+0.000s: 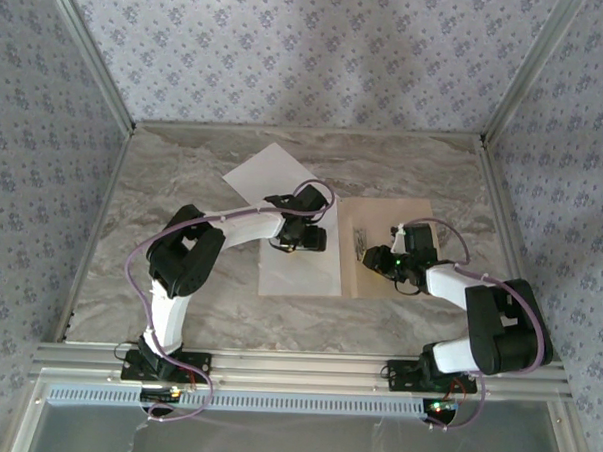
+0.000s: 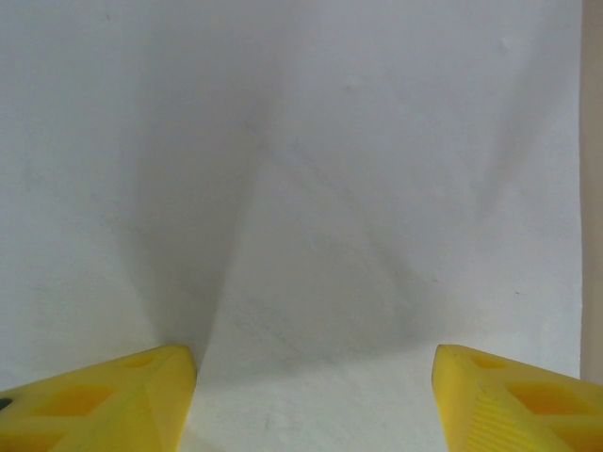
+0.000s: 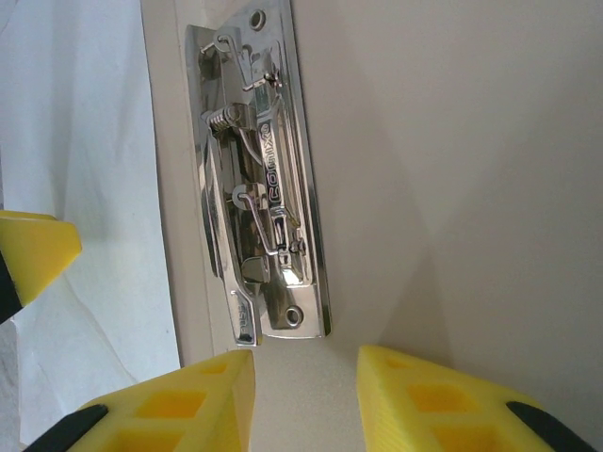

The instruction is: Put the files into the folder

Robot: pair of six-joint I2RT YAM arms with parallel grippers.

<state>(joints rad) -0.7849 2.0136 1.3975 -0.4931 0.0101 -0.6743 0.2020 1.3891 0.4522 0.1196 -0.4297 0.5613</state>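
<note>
Aluminium rail (image 1: 305, 365), grey marbled tabletop (image 1: 153, 190), tan folder (image 1: 379, 213), floral-papered walls (image 1: 309, 46)

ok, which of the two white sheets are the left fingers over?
The nearer sheet, squared up against the folder; the left fingers hang above it. The other sheet lies farther back, turned at an angle.

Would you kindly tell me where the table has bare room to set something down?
The table is bare left of the white sheets, toward the left wall, and along the far edge behind the folder. The middle is crowded: the left arm and right arm hang over the sheets and the folder's metal clip.
</note>
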